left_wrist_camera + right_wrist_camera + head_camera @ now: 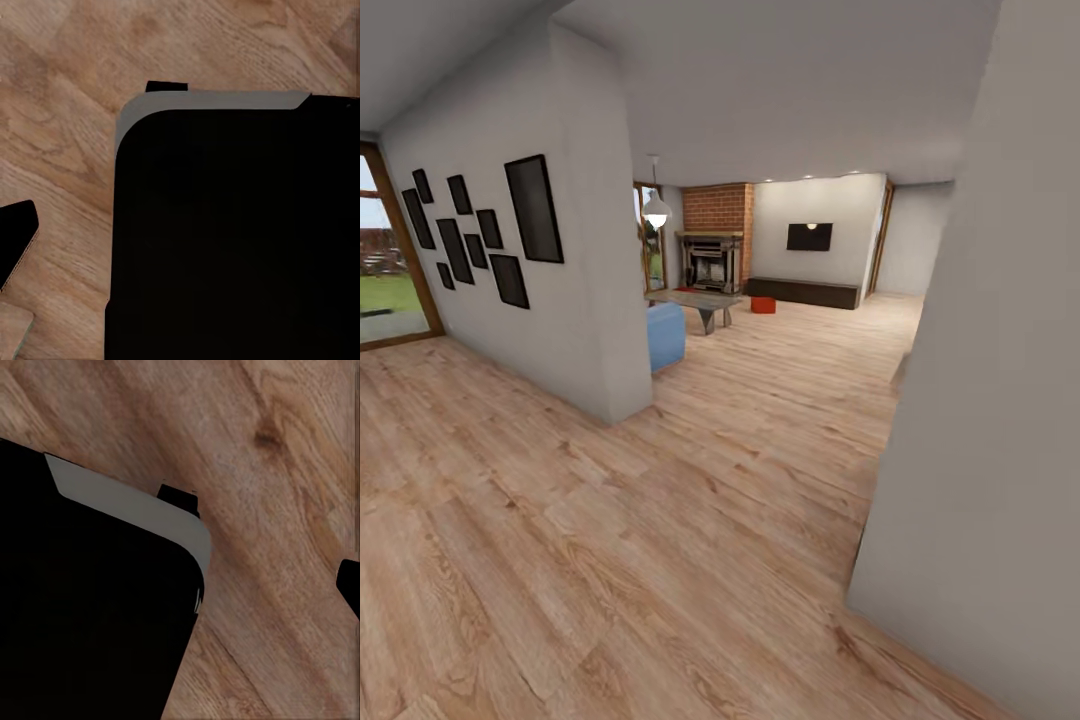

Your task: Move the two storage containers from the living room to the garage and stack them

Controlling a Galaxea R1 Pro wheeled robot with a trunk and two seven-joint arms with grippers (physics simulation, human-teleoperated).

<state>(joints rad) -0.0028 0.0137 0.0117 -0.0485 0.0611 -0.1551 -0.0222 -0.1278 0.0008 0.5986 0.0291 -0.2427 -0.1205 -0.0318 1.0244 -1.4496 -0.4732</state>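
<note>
Robot was in transit on the wood floor (660,560). One orange-red container (763,304) sat far ahead by the dark cabinet (803,291), near the fireplace (712,258). Grippers' state couldn't be told. Best to drive between the wall corners, staying centred.

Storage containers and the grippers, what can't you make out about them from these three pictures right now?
- Head view: one small orange-red storage container sits far off on the wood floor before the dark low cabinet; too small to read its walls.
- Second container: the coffee table or partition wall may hide it.
- Both wrist views: the robot's dark base blocks much of the frame; whether the grippers are open cannot be judged.
</note>
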